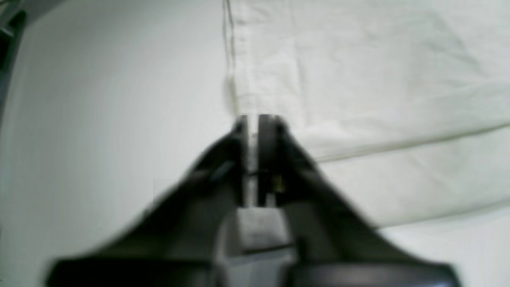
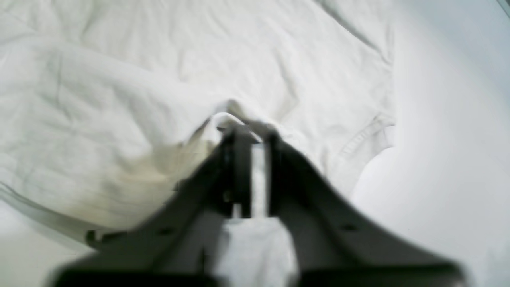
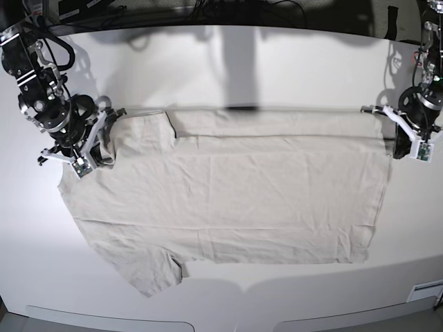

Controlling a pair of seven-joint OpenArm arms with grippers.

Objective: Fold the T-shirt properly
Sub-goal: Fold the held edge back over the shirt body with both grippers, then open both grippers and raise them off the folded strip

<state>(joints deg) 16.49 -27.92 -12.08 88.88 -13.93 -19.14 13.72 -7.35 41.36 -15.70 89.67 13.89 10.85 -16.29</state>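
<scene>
The T-shirt [image 3: 228, 200] is lying flat on the desk [image 3: 228, 62], one long edge already folded. The left claw [image 1: 252, 119] is empty above the hem corner, and the right claw [image 2: 247, 133] is empty above the shoulder fabric. Next move likely calls for opening both over the shirt, then grasping it.

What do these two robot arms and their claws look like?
Both arms are black and jointed, with loose black cables looped beside the right arm. Each wrist carries white bracket pieces. Close up, the left gripper and the right gripper are dark wedge-shaped fingers tapering to narrow tips.
</scene>
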